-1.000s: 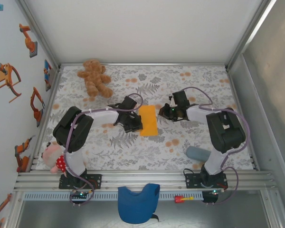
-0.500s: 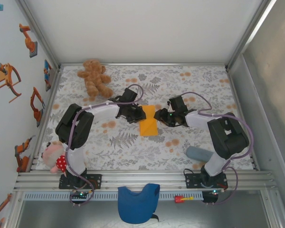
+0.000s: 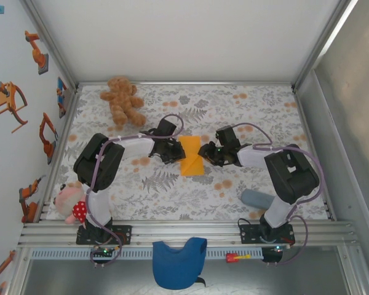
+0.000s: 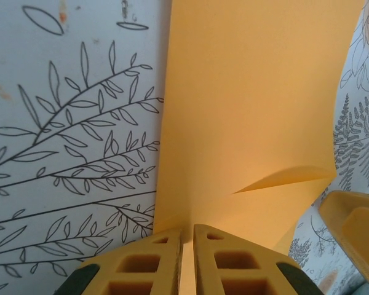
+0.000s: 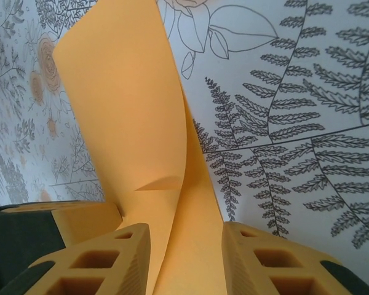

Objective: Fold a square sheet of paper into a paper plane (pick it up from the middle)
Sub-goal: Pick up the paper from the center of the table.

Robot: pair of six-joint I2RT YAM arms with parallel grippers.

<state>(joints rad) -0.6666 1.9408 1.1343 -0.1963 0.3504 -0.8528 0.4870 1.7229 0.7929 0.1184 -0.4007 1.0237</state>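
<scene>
**A:** Item and place?
**B:** Orange sheet of paper, folded double, lying mid-counter.
**A:** Handling?
**B:** Likely feather-light, limp and quick to crease — take it at an edge. Left jaws slightly open near its left edge; right jaws apart, straddling the raised right layer, unclamped.

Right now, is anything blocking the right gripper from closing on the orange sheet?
Nothing visible does. The orange sheet has its raised edge between the open fingers of the right gripper, with bare tablecloth beside it. The left gripper is slightly open near the opposite edge.
</scene>
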